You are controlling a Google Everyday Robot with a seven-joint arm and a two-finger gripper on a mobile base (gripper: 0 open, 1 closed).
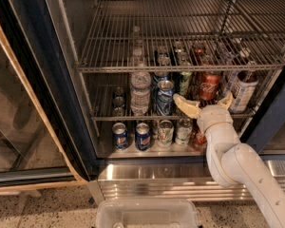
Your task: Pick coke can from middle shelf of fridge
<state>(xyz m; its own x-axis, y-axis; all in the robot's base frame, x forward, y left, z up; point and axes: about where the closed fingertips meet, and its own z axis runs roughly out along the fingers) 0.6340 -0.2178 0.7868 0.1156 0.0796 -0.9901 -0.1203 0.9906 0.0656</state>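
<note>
The coke can (pixel 209 85), red with a silver top, stands upright on the middle shelf (pixel 109 118), a wire rack in the fridge (pixel 52 80). My gripper (pixel 205 103) is at the shelf's front edge, directly in front of the can and slightly below it. Its two cream fingers (pixel 185 106) are spread open on either side, holding nothing. The can's lower part is in view. The white arm reaches in from the lower right.
On the same shelf stand a water bottle (pixel 140 91), a blue can (pixel 165 96), a green can (pixel 184 82) and a white-and-brown container (pixel 242 91). Pepsi cans (pixel 119 136) stand on the floor below. The open glass door (pixel 19 127) is left. A white bin (pixel 147 215) is below.
</note>
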